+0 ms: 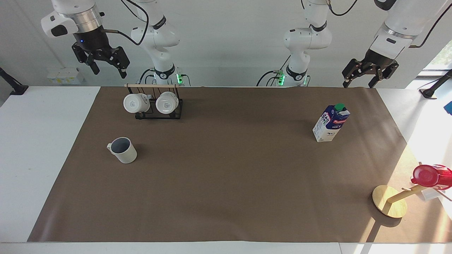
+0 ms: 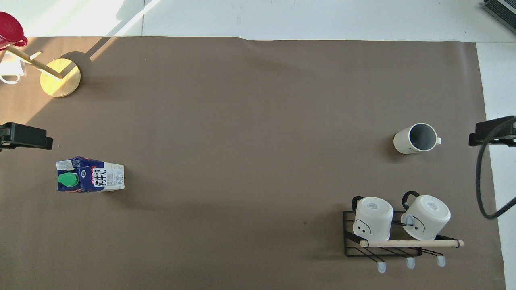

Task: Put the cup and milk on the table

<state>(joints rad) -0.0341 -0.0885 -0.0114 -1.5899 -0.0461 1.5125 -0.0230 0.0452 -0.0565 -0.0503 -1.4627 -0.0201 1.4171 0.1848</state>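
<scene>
The cup (image 1: 122, 150), a small off-white mug with a bluish-grey inside, stands upright on the table's brown sheet (image 1: 226, 183) toward the right arm's end; it also shows in the overhead view (image 2: 415, 139). The milk (image 1: 331, 123), a blue and white carton with a green cap, stands upright on the sheet toward the left arm's end, and shows in the overhead view (image 2: 89, 174). My right gripper (image 1: 109, 70) hangs open and empty, high above the table's edge by the robots. My left gripper (image 1: 363, 82) hangs open and empty at the other end.
A black wire rack (image 1: 155, 113) with a wooden rod holds two white mugs (image 1: 136, 103), nearer to the robots than the cup. A wooden mug tree (image 1: 388, 201) with a red cup (image 1: 429, 175) stands at the left arm's end, farther from the robots than the milk.
</scene>
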